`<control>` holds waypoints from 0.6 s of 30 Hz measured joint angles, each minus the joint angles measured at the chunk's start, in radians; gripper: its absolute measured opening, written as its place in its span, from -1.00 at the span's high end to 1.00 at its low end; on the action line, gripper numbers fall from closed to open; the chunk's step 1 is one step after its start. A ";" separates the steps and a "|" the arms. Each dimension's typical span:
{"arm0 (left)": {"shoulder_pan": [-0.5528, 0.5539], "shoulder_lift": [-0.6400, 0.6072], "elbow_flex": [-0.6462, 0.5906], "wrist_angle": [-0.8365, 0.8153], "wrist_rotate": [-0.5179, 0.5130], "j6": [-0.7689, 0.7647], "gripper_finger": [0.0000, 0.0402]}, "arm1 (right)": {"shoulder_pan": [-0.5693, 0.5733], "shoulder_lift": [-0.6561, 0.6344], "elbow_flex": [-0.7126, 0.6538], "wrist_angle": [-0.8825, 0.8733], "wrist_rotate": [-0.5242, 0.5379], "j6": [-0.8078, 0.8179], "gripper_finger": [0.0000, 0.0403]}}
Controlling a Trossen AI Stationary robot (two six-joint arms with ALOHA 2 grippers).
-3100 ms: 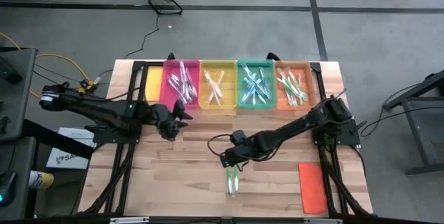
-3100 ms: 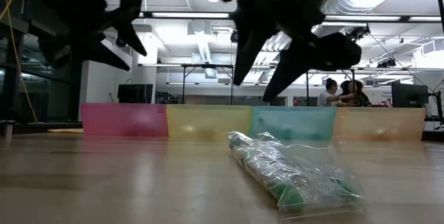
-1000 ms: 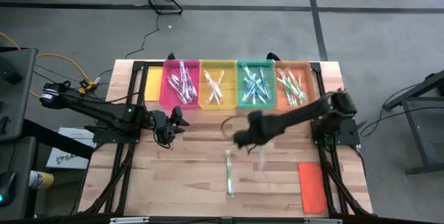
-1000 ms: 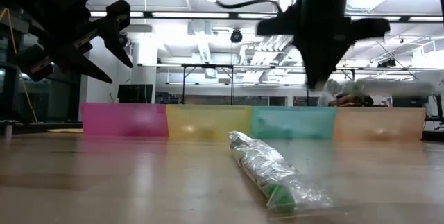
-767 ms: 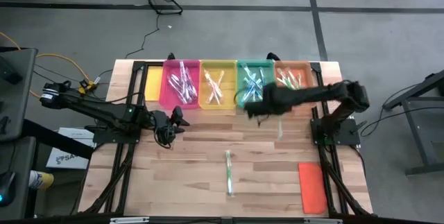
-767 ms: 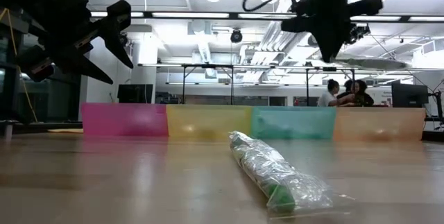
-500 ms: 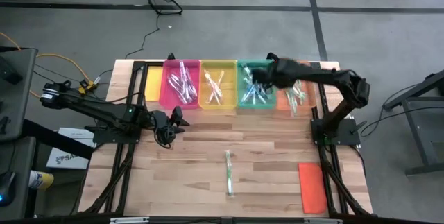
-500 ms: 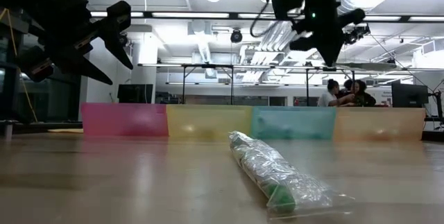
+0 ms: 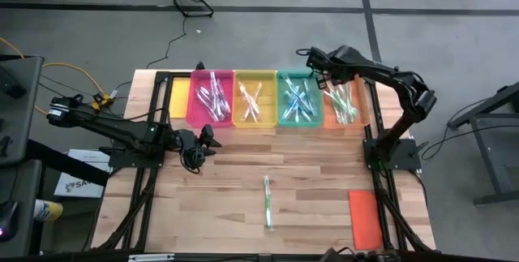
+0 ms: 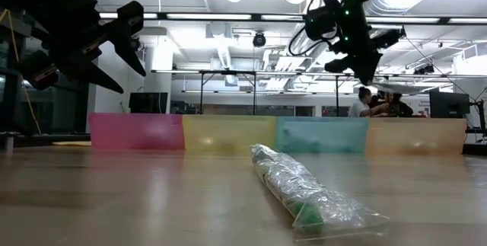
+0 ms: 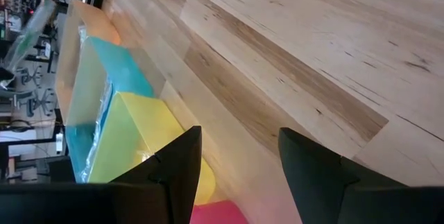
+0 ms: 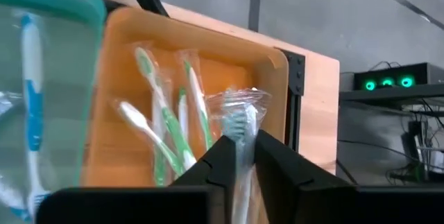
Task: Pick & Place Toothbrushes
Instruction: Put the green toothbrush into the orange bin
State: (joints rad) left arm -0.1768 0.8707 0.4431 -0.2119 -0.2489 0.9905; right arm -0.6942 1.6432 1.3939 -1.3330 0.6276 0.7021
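1. The right gripper point(image 12: 239, 156) pinches a clear-wrapped green toothbrush point(image 12: 241, 123) above the orange plastic tray point(image 9: 354, 116) at the tabletop's far right edge, ready to drop it with matching green brushes
2. Another wrapped green toothbrush point(image 9: 267, 201) lies near the front edge
3. The left gripper point(image 9: 203, 141), fingers spread, waits left of centre

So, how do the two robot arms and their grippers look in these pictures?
Both arms are dark, slim and jointed. The left arm has a small green light on it and ends in the left gripper with two black, wedge-shaped fingers. The right arm has a thin black cable looping near the right gripper, whose black fingers are flat-sided.
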 joint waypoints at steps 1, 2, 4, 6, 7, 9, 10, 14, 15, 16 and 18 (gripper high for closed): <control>0.000 0.000 0.000 0.000 0.000 -0.002 0.07 | -0.007 0.000 -0.008 0.001 -0.003 0.000 0.76; 0.000 0.000 0.000 0.000 0.000 -0.004 0.07 | -0.012 0.000 -0.014 -0.001 -0.007 0.000 0.70; 0.000 0.000 -0.007 0.011 0.000 -0.009 0.07 | -0.016 0.000 -0.033 -0.002 -0.007 0.000 0.56; 0.000 0.000 -0.028 0.029 0.000 -0.009 0.07 | -0.016 0.000 -0.049 -0.001 -0.005 0.002 0.41; 0.000 0.000 -0.042 0.040 0.000 -0.009 0.07 | -0.016 0.000 -0.055 0.000 -0.005 0.008 0.34; 0.000 0.000 -0.062 0.064 -0.001 -0.009 0.07 | -0.010 0.000 -0.059 -0.003 -0.030 0.029 0.20; 0.000 0.000 -0.067 0.073 -0.002 -0.009 0.07 | -0.005 0.000 -0.059 -0.002 -0.055 0.035 0.14; 0.000 0.000 -0.076 0.096 -0.005 -0.008 0.07 | 0.046 -0.002 -0.059 -0.005 -0.183 0.067 -0.01; 0.000 0.000 -0.076 0.099 -0.005 -0.004 0.07 | 0.067 -0.003 -0.059 -0.004 -0.224 0.085 -0.02; 0.000 0.000 -0.076 0.098 -0.005 -0.002 0.07 | 0.092 -0.005 -0.059 0.000 -0.269 0.110 -0.03; 0.000 0.000 -0.076 0.098 -0.005 -0.001 0.07 | 0.160 -0.005 -0.059 0.015 -0.344 0.161 -0.03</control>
State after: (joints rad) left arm -0.1768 0.8703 0.3676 -0.1143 -0.2543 0.9894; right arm -0.5341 1.6379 1.3354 -1.3180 0.2832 0.8633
